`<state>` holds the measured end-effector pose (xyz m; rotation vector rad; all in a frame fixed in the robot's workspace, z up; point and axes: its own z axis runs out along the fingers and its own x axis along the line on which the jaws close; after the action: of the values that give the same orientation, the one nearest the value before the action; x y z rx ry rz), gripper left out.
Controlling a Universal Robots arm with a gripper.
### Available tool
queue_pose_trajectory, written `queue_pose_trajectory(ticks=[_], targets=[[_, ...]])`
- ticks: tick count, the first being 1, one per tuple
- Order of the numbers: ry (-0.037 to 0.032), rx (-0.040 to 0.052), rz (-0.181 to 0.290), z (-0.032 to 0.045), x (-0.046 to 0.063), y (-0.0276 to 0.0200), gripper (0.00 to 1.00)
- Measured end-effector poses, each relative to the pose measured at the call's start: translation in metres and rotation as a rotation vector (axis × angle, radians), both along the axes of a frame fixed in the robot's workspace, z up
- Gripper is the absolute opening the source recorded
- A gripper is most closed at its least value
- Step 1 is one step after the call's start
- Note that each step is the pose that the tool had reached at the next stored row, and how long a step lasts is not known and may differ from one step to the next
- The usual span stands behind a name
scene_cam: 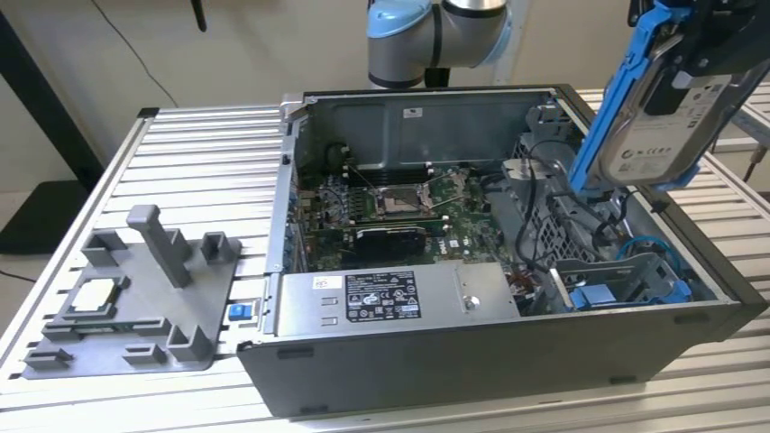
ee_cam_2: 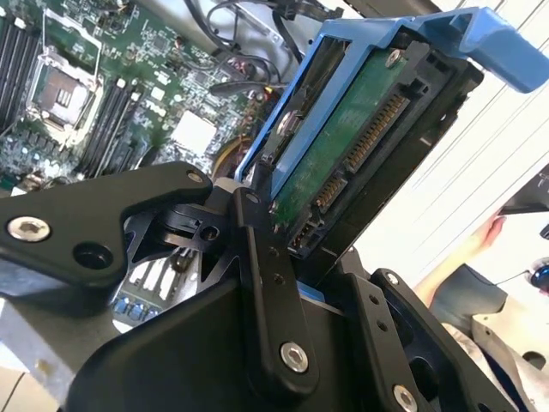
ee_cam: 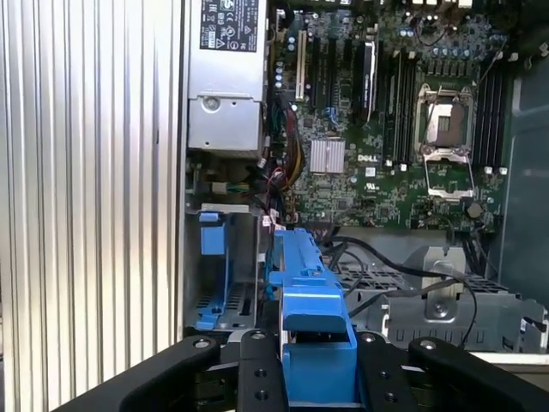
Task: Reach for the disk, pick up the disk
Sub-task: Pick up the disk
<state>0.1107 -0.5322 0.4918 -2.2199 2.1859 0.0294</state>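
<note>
Claw grips disk; aloft

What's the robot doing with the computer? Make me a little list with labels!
Holding: the disk, in its blue bracket
Gripper: the gripper, fingers shut on the disk
Disk position: lifted, tilted, above the case's end on the exterior view's right
Computer case: the computer case, open, motherboard showing
Beside case: gray fixture with a small square chip
</note>
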Motion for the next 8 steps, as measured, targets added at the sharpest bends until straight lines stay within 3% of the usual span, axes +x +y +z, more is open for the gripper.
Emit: queue_pose_trajectory(ticks=[8], targets=[[0.0000, 0.0013, 0.028, -0.0124, 0.000, -0.0117, 0.00]])
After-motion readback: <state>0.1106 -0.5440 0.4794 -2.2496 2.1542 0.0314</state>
